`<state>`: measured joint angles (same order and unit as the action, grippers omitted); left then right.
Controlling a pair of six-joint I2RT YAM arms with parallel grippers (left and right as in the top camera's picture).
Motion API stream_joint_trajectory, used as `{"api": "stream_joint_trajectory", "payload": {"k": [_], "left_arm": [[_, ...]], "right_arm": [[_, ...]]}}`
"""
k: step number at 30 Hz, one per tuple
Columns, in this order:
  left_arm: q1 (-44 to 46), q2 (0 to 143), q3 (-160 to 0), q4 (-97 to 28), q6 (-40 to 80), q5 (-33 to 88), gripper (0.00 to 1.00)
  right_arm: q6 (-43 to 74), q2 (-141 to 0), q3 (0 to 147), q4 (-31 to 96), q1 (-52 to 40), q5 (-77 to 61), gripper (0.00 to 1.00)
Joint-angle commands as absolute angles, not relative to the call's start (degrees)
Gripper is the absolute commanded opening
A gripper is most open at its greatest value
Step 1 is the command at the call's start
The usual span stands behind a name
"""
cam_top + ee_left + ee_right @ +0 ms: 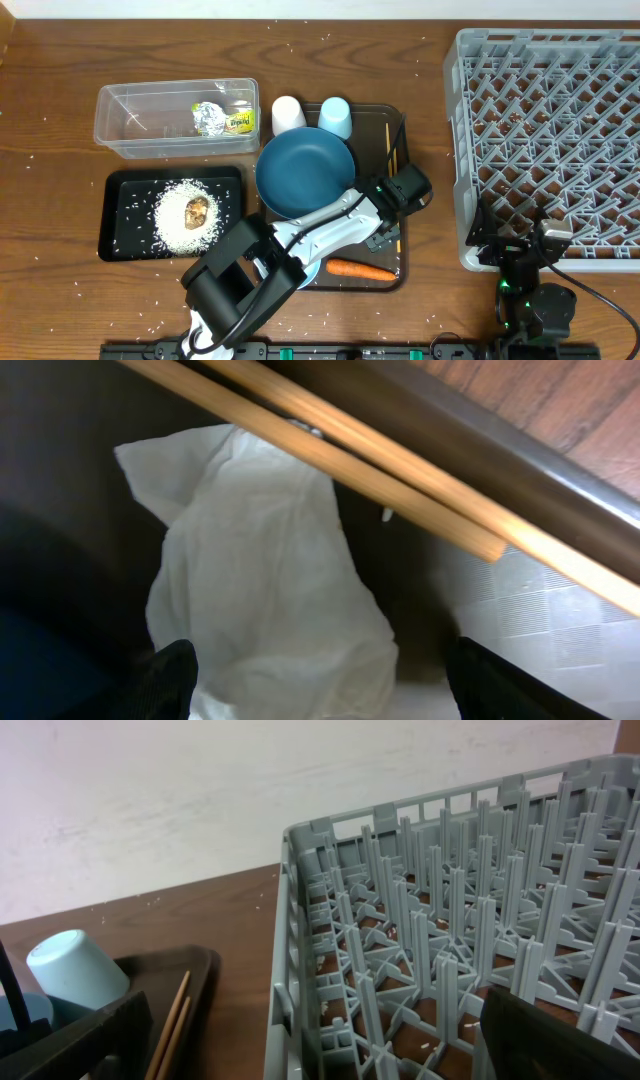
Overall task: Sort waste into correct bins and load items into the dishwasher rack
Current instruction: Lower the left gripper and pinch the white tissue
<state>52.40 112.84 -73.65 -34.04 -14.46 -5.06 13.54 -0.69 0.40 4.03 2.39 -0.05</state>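
Wrapper, rice were binned, frame left; carrot, plate, cups undone mid-frame, rack bare. L gripper, R gripper fingers stood apart.

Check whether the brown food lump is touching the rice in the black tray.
Touching. The overhead view shows the brown food lump sitting on the white rice pile, with grains all round it, inside the black tray.
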Motion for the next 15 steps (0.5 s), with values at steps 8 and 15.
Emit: {"api": "stream_joint_trajectory", "payload": {"k": [8,15], "left_arm": [[52.6,113.08,-73.52,-34.22,-15.81,-7.09,0.44],[52.82,113.06,-73.52,-34.41,-15.11,-6.96,0.13]], "right_arm": [[13.21,-0.62,0.32,4.27,3.36,0.14,0.99],[13.21,-0.62,0.32,4.27,3.36,0.14,0.99]]}}
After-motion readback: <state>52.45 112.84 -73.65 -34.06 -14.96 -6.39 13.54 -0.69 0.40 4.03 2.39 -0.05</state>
